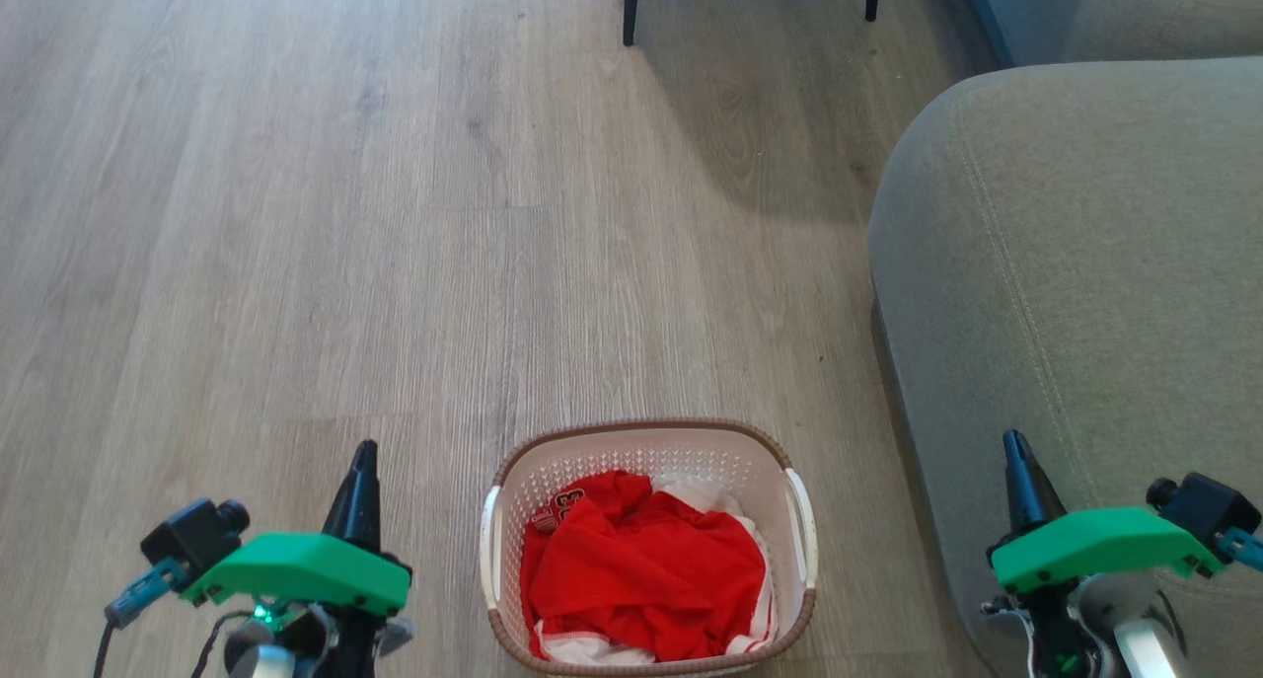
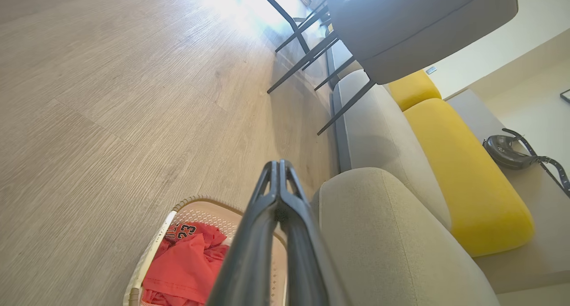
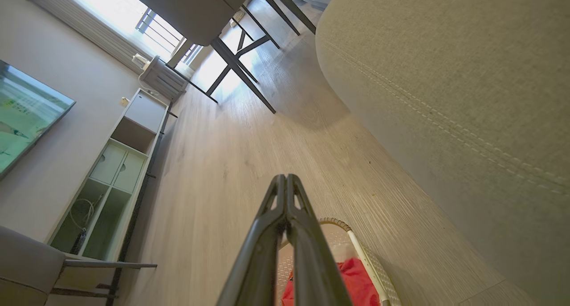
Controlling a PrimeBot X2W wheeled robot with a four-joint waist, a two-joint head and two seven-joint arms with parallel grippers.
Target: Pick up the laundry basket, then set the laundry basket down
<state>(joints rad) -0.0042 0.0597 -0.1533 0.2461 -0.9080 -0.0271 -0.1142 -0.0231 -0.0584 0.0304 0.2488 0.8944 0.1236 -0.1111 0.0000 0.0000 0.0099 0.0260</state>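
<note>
Cream plastic laundry basket (image 1: 646, 456) is looking light and stiff, side handles (image 1: 801, 520) suiting the left claw (image 1: 365, 453) and right claw (image 1: 1013, 443), both pressed together beside it.

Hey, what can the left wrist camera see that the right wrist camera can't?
Left wrist, not right: two yellow cushions and a black bag. Right wrist, not left: a screen, a white shelf unit, a bright window. Both: the laundry basket holding red clothes, the wood floor, the grey sofa arm, dark chair legs; the left pincer and right pincer are each shut.
</note>
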